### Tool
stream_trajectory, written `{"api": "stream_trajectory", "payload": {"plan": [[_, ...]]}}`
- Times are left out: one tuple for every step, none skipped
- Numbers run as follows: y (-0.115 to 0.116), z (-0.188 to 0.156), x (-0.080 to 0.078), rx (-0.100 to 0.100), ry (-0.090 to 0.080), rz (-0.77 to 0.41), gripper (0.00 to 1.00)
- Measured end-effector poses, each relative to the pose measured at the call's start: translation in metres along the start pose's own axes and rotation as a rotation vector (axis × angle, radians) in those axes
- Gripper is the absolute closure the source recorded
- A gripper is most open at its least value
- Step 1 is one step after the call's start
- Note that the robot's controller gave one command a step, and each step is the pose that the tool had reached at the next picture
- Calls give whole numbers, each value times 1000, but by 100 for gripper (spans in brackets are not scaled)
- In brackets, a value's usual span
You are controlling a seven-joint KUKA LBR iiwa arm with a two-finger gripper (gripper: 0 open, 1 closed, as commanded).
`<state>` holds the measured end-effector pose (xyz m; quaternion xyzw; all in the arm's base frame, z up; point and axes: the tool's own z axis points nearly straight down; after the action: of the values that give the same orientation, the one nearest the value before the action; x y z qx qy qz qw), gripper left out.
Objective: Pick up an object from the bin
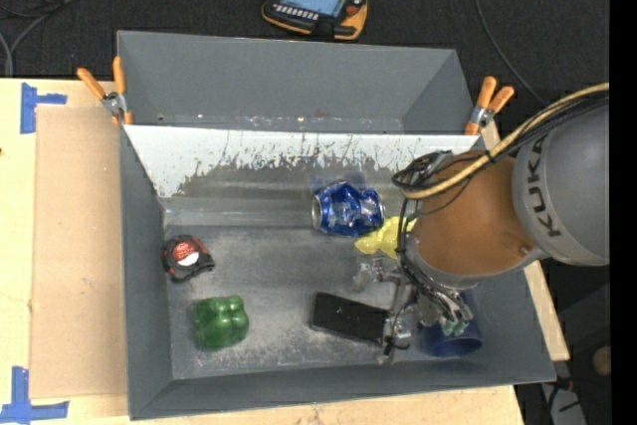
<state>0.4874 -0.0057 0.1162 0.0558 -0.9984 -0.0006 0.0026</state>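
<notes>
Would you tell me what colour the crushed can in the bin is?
The crushed can is blue, in the camera view.

Take the flat black box (348,317) on the floor of the bin (139,214) as the mark. Left of it the floor is bare as far as a green pepper-shaped toy (219,322). A round red-and-black tape measure (186,257) lies behind that toy, and both are near the left wall. Behind the box there is only a short bare stretch. Straight behind that, a crushed blue can (346,208) and a yellow lump (376,239) just beside it block the way. Over the box's right end hangs the arm's orange-covered wrist (463,224), with a blue cup (453,343) crowded under it. In front of the box, only a narrow strip of floor is left before the front wall.
</notes>
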Motion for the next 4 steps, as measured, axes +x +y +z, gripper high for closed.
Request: {"api": "stream_trajectory", "payload": {"plan": [[0, 0, 0, 0, 0, 0, 0], [21, 45, 8, 1, -19, 62, 0], [7, 45, 0, 1, -8, 41, 100], [7, 45, 0, 1, -8, 40, 100]]}}
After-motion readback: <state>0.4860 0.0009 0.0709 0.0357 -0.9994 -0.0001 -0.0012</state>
